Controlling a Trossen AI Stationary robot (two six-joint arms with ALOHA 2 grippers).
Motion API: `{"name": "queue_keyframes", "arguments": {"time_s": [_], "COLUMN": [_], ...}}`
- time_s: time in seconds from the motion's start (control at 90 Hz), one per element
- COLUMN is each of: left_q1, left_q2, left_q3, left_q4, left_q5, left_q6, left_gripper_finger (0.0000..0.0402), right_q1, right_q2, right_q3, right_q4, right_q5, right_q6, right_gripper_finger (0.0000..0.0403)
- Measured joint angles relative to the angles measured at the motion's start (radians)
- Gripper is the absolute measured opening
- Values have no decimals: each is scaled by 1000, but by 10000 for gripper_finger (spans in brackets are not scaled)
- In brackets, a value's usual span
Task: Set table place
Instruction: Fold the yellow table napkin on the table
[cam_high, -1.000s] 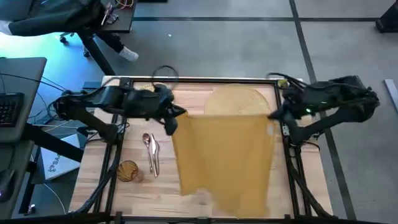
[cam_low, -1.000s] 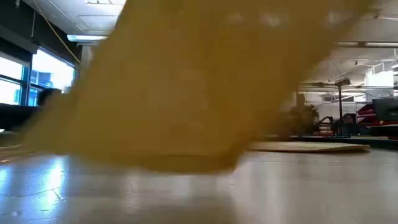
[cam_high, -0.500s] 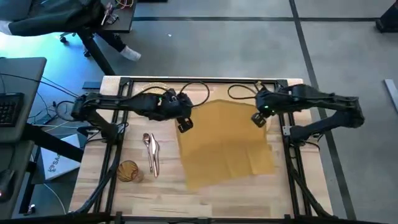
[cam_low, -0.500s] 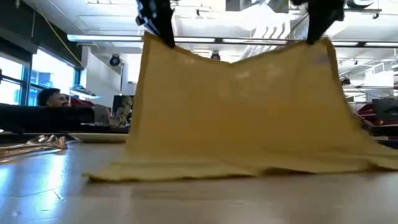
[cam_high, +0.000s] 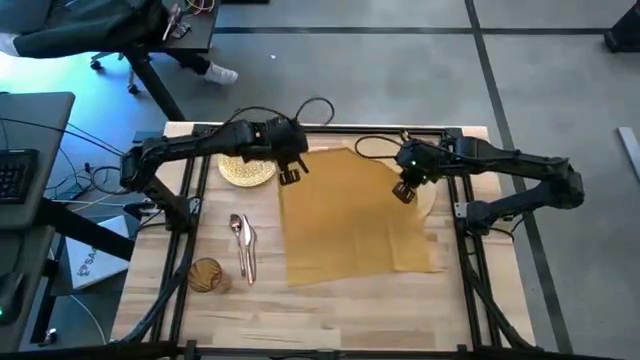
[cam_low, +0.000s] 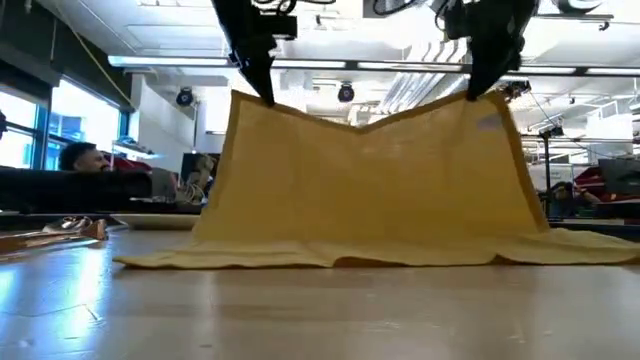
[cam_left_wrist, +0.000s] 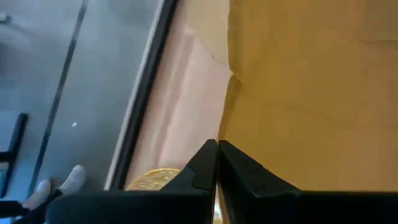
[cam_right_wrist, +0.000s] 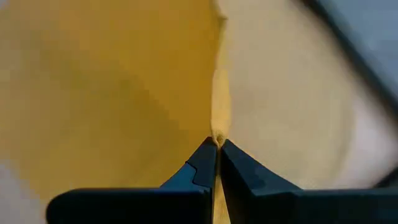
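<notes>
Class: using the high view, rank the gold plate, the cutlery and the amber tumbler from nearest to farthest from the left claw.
1. Gold plate: just beside the left claw, toward the table's left.
2. Cutlery: nearer the front, left of the napkin.
3. Amber tumbler: front-left, farthest.

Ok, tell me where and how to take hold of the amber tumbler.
Grip the amber tumbler across its rim, coming straight down from above. It stands near the table's front left with free wood around it; only the cutlery lies close on one side, so set the pincer's fingers clear of that.
</notes>
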Motion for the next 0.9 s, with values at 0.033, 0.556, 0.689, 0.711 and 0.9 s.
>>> {"name": "queue_keyframes", "arguments": {"time_s": [0.033, 0.556, 0.689, 0.711, 0.9], "left_q1": [23, 77, -12, -32, -223], "left_q2": [0, 15, 13, 13, 12], "left_q3": [0, -25, -84, -94, -158], "left_q4": [9, 18, 5, 0, -6], "left_q5": [6, 123, 149, 152, 182], "left_q6": [17, 43, -48, -64, -204], "left_gripper_finger": [0, 0, 0, 0, 0], "right_q1": [-25, -118, -47, -31, 111], "right_q2": [14, 116, 115, 115, 115], "right_q3": [0, -51, -96, -103, -155], "right_q4": [15, 1, -19, -19, -13], "right_q5": [7, -84, -138, -142, -209], "right_q6": [-19, -178, -197, -191, -100], "right_gripper_finger": [0, 0, 0, 0, 0]}}
